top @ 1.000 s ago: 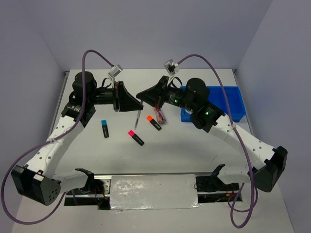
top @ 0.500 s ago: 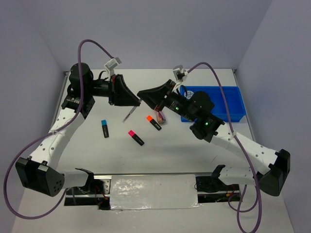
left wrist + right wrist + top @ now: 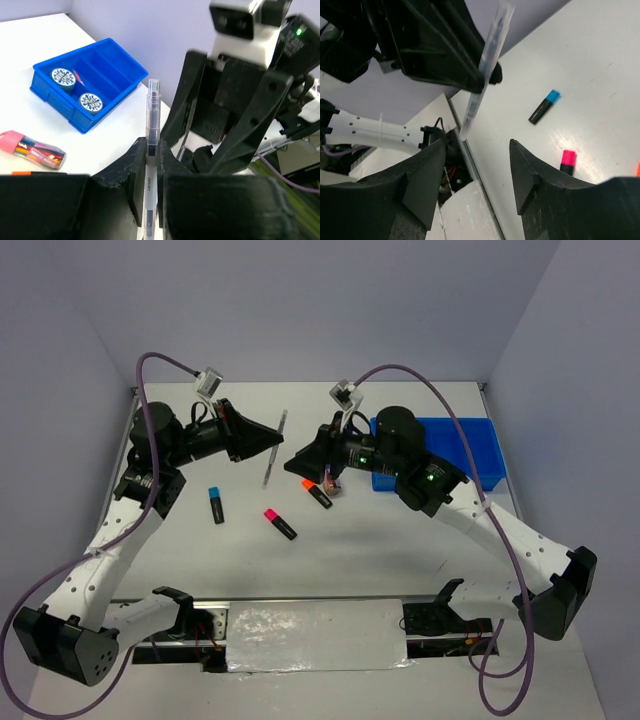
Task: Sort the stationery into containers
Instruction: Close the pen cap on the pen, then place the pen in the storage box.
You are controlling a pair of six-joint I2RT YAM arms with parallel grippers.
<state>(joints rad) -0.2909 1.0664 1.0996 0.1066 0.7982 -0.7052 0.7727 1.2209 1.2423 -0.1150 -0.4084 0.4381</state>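
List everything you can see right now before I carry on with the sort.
thin clear-grey plastic pen: one, grey, held off the table in the left end effector
short black highlighters: three, with a blue cap, a pink cap and an orange cap, lying on the table between the arms
clear tube with a pink cap: one, lying beside the orange-capped highlighter
round blue-white tape rolls: two, in one end compartment of the tray
bright blue rectangular plastic tray: one, divided, at the table's far right
white table: one
left end effector: shut on the pen
right end effector: open, empty, facing the pen
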